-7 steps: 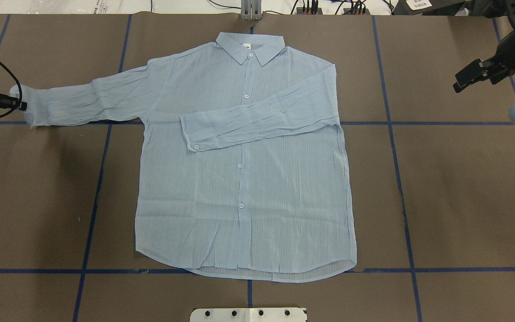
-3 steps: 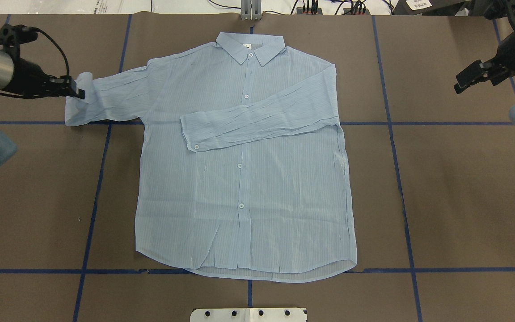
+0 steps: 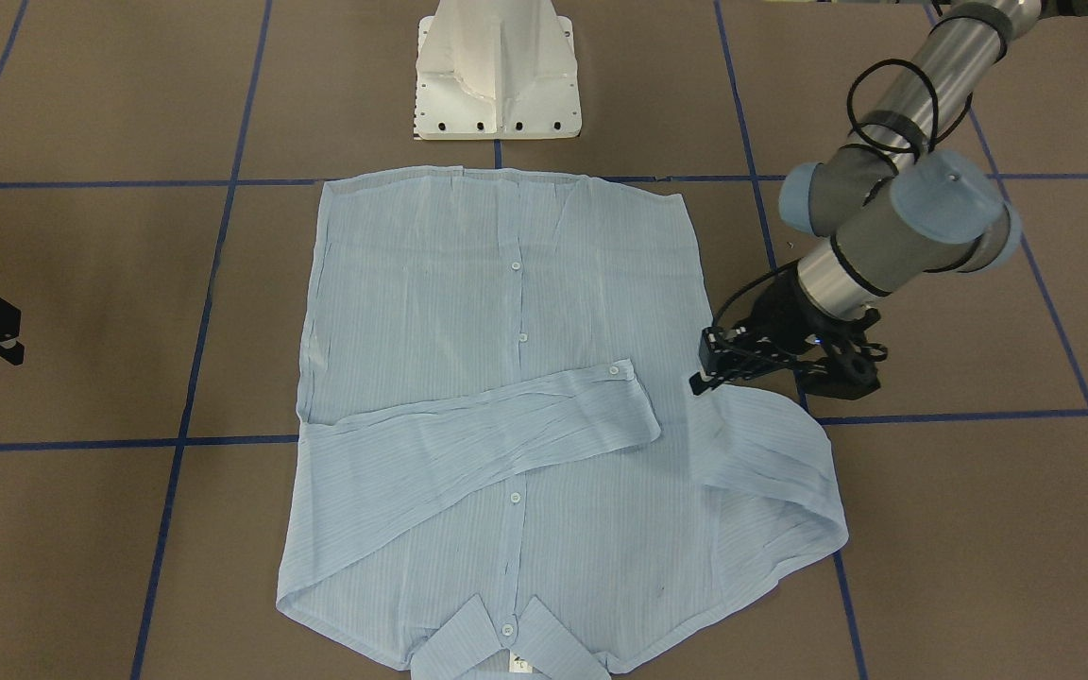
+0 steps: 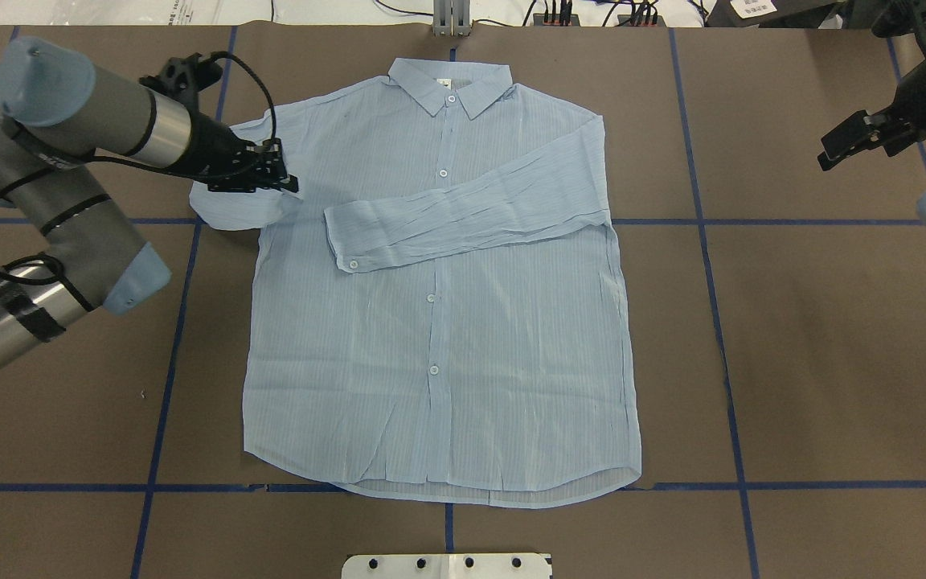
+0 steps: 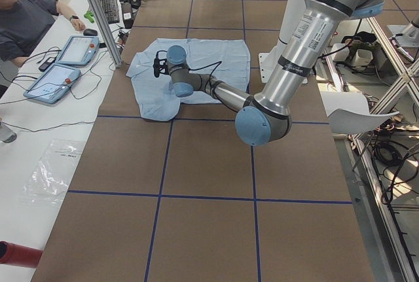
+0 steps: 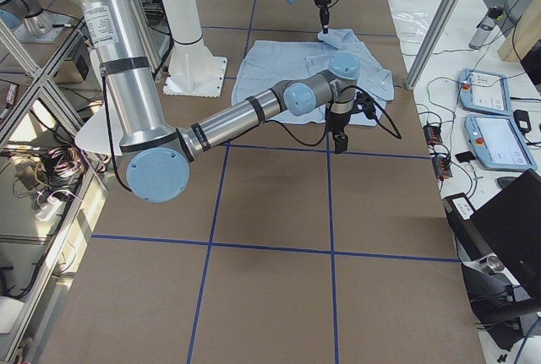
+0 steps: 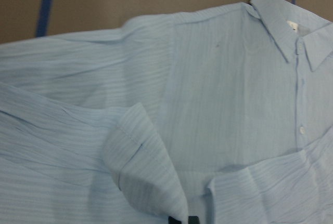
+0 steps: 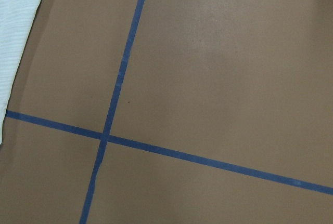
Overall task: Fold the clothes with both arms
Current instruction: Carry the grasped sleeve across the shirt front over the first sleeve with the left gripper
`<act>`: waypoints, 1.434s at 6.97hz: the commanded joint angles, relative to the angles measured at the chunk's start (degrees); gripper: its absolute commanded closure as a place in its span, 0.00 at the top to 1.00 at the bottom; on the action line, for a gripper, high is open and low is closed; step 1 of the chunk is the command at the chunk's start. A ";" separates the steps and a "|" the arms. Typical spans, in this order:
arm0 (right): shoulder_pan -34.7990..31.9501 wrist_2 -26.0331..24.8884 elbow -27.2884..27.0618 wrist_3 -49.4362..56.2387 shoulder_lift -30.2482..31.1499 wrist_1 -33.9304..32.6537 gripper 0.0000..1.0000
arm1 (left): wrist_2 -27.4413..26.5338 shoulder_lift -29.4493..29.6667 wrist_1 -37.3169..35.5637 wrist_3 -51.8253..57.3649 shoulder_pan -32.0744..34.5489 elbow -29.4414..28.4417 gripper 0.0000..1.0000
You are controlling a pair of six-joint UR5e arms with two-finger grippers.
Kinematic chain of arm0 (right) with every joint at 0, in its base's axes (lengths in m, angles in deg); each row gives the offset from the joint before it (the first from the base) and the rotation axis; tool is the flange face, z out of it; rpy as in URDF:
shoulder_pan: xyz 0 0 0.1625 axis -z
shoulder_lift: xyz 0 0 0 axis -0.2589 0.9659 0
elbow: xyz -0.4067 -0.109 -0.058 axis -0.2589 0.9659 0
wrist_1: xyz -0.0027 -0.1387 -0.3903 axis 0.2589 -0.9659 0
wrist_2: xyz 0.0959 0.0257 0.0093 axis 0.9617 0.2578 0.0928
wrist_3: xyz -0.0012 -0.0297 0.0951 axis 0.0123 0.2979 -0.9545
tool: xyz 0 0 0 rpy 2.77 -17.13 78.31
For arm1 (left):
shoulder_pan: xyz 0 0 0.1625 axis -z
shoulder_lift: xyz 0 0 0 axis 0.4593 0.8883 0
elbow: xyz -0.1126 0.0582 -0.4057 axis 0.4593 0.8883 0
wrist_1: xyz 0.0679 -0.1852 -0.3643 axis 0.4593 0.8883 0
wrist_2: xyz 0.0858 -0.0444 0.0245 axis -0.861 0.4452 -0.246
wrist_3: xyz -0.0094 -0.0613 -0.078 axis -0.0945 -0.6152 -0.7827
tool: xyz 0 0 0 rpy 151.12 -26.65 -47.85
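We log the shirt (image 4: 439,362) as light blue, finely striped, its buttons (image 4: 434,369) pale. Under the shirt, the table (image 4: 833,362) is brown, gridded with dark blue tape lines (image 4: 792,221). Beside the shirt, the left arm (image 4: 53,205) is silver-grey with light blue caps (image 4: 37,72), the left gripper (image 4: 290,183) black.

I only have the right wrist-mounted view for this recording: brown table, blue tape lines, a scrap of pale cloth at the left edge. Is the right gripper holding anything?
Observer: No. In the overhead view the right gripper hangs over bare brown table, apart from the light blue striped button-up shirt.
Operator: And the left one?
Observer: The left gripper has its fingers shut on the cuff of the left-hand sleeve, which is doubled back on itself.
Operator: What about the opposite sleeve?
Observer: The right-hand sleeve lies folded across the shirt's front, with nothing touching it.
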 commanded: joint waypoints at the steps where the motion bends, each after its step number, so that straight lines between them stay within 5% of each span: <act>1: 0.00 0.32 0.01 -0.03 0.24 0.00 1.00 | -1.90 8.06 -4.79 -7.28 -4.24 -0.31 0.00; 8: 0.00 0.32 0.01 -0.03 0.33 0.18 1.00 | -12.97 16.17 -4.63 -9.85 -16.54 -8.47 0.00; 9: 0.00 0.32 0.01 -0.03 0.33 0.18 1.00 | -14.29 18.18 -4.46 -9.85 -17.95 -10.57 0.06; 10: 0.00 0.32 0.01 -0.03 0.33 0.18 1.00 | -14.57 18.81 -4.02 -9.76 -19.10 -11.20 0.98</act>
